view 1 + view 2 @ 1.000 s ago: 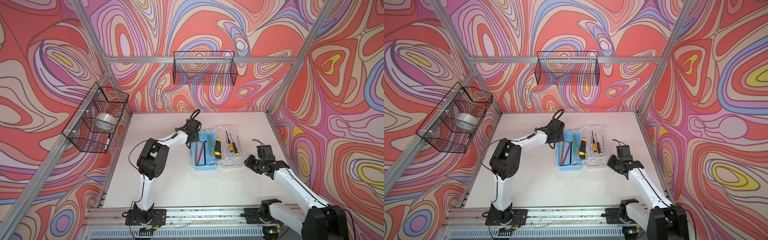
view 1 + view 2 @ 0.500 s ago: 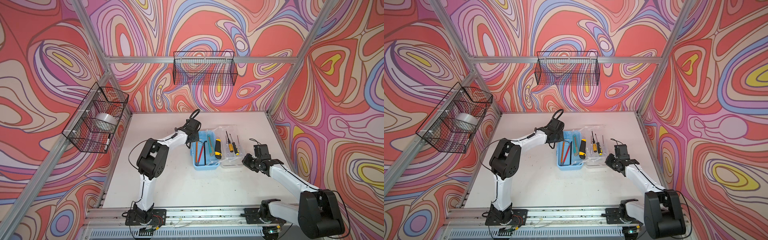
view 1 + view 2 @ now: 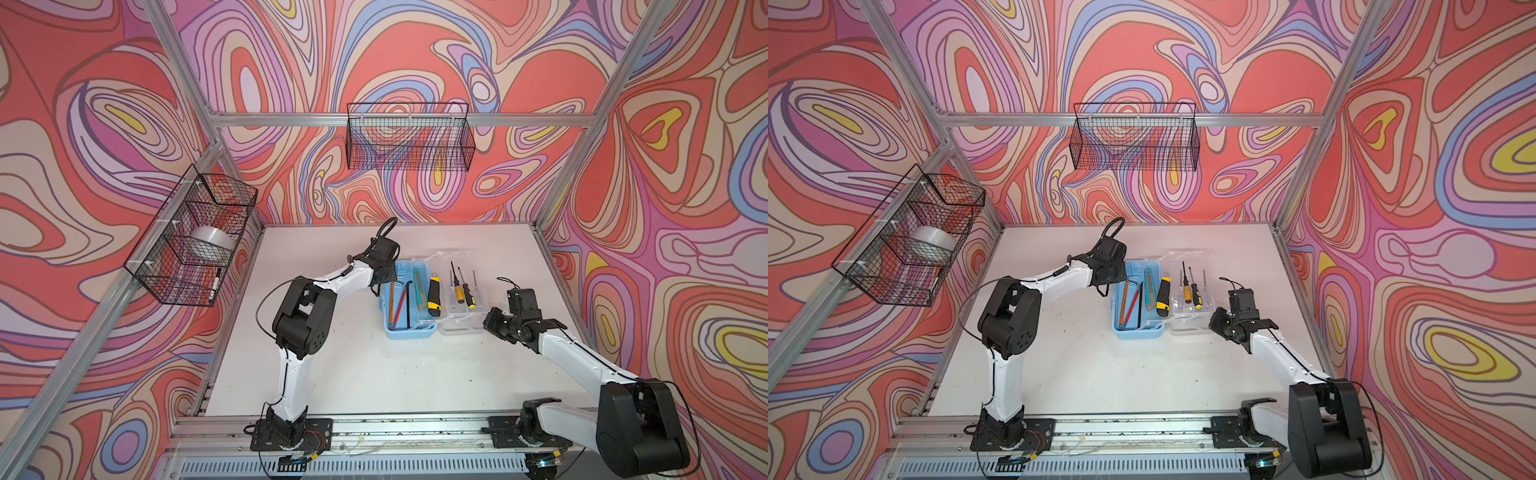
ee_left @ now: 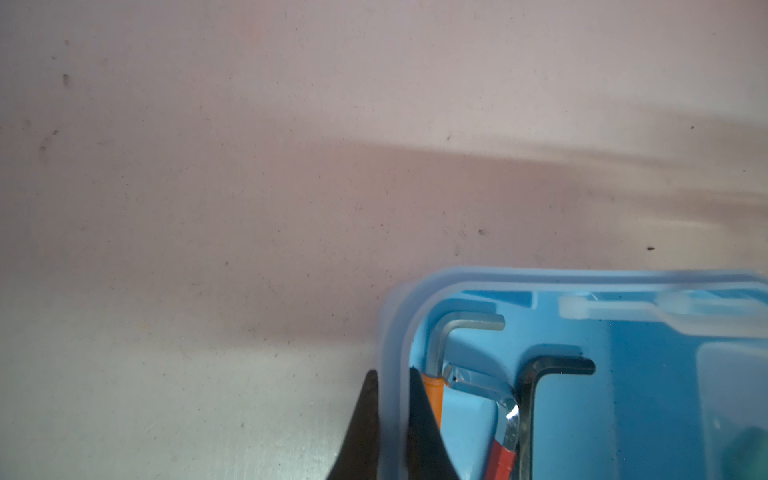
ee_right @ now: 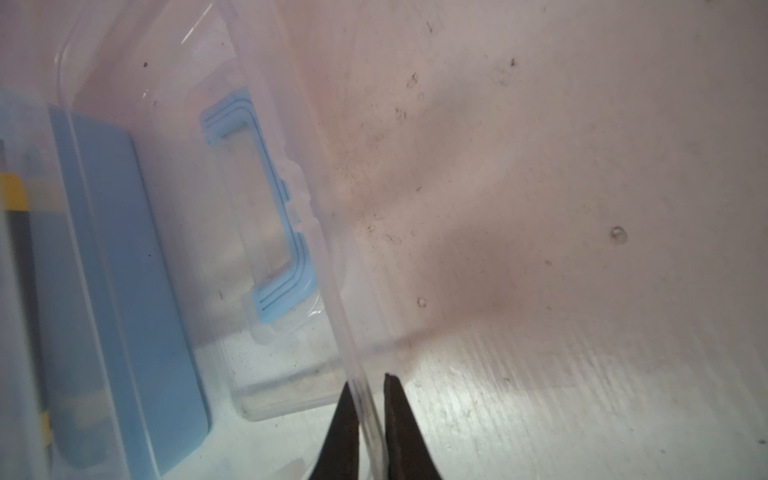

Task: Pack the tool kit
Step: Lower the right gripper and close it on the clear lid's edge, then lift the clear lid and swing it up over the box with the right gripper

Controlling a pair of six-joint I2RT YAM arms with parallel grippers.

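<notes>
The tool kit lies open on the white table, with its light-blue base (image 3: 409, 333) next to its clear lid (image 3: 459, 329). In the base are L-shaped hex keys (image 3: 409, 303) and two utility knives (image 3: 433, 293). Small screwdrivers (image 3: 458, 286) rest in the lid. My left gripper (image 4: 392, 374) is shut on the base's rim (image 4: 540, 276) at a far corner; in a top view it (image 3: 380, 291) is at the base's left side. My right gripper (image 5: 368, 380) is shut on the lid's clear edge (image 5: 332, 249), beside the blue handle (image 5: 282, 232).
A black wire basket (image 3: 191, 241) on the left wall holds a tape roll (image 3: 210, 241) and a marker (image 3: 215, 282). Another wire basket (image 3: 409, 137) hangs on the back wall. The arms' mounting rail (image 3: 374, 428) runs along the table's front edge.
My right gripper has moved left to the lid's outer edge and closed on it. The left arm and the case have not moved.
</notes>
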